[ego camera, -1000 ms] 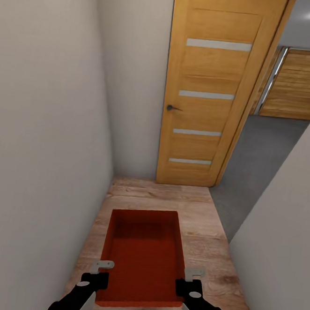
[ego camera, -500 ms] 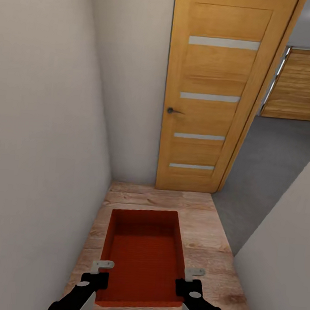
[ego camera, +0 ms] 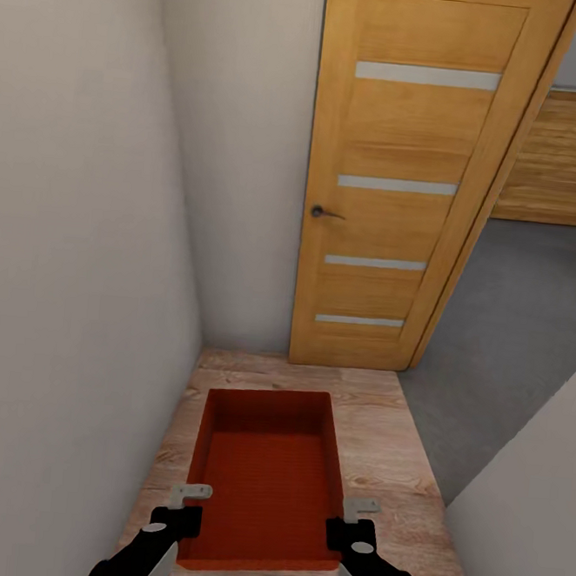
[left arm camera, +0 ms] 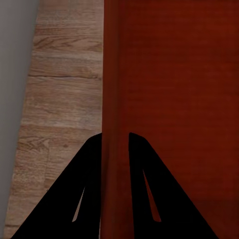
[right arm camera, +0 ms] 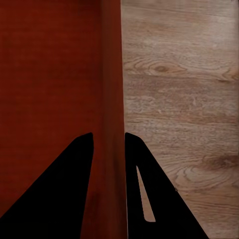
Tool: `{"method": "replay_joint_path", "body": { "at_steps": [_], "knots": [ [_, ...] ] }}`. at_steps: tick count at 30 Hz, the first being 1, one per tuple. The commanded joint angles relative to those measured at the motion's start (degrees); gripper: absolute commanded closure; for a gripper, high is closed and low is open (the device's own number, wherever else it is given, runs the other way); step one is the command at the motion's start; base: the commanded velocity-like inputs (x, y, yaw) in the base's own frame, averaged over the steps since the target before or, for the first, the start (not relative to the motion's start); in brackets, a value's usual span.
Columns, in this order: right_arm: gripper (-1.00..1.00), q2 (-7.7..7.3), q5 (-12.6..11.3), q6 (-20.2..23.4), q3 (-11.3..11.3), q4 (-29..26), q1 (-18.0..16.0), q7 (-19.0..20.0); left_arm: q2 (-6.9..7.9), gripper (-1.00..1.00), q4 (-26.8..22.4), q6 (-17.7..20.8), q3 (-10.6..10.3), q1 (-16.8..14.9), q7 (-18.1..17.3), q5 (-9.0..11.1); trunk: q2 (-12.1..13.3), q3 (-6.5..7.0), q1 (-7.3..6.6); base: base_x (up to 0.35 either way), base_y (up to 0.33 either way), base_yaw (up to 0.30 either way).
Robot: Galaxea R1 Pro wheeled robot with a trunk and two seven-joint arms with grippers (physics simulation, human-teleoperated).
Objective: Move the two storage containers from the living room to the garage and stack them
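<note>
From the head camera, one orange-red storage container [ego camera: 267, 478] hangs low in front of the robot, carried above a light wood-plank floor [ego camera: 379, 444] in a narrow passage; it is lidless and its inside is bare; the left gripper [ego camera: 183, 508] pinches the container's left wall near the corner closest to the robot, and the right gripper [ego camera: 348, 520] pinches the right wall at the matching spot; a pale wall [ego camera: 73, 243] runs close along the left side, and another pale wall [ego camera: 528, 536] cuts in at the lower right; straight ahead stands a honey-coloured wooden door [ego camera: 402, 184] with four narrow frosted strips and a dark lever handle [ego camera: 323, 212]; to the right of the door a dark grey concrete floor [ego camera: 513, 308] begins where the planks end, with a wood-slatted panel [ego camera: 562, 155] at its far side.

From the left wrist camera, the left gripper's two black fingers [left arm camera: 84, 194] straddle the container's wall [left arm camera: 115, 99], one on each face, closed against it; the red interior lies on one side of the wall, and the wood planks [left arm camera: 64, 99] lie below on the other, with a strip of grey wall [left arm camera: 15, 74] at the edge.

From the right wrist camera, the right gripper's black fingers [right arm camera: 64, 189] clamp the opposite wall [right arm camera: 110, 89] the same way; the red interior lies on one side, the knotty planks [right arm camera: 179, 99] on the other.
</note>
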Motion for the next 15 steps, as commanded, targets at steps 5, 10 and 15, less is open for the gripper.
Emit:
{"method": "replay_joint_path", "body": {
  "at_steps": [5, 10, 15],
  "knots": [
    [1.0, -0.75, 0.13, -0.41, -2.02, -0.05, -0.12, -1.06, 0.16, 1.0, 2.4, 0.34, -0.75, 0.05, 0.63, -0.19, -0.03, -0.05, 0.04, 0.236, 0.0, 0.0],
    [1.0, -0.76, 0.13, -0.38, -2.03, -0.05, -0.12, -1.03, 0.15, 1.0, 2.4, 0.33, -0.75, 0.05, 0.63, -0.2, -0.03, -0.05, 0.04, 0.037, 0.0, 0.0],
    [1.0, -0.79, 0.13, -0.34, -2.04, -0.05, -0.12, -0.97, 0.15, 1.0, 2.4, 0.33, -0.75, 0.05, 0.63, -0.2, -0.03, -0.05, 0.04, 0.003, 0.0, 0.0]
  ]
}}
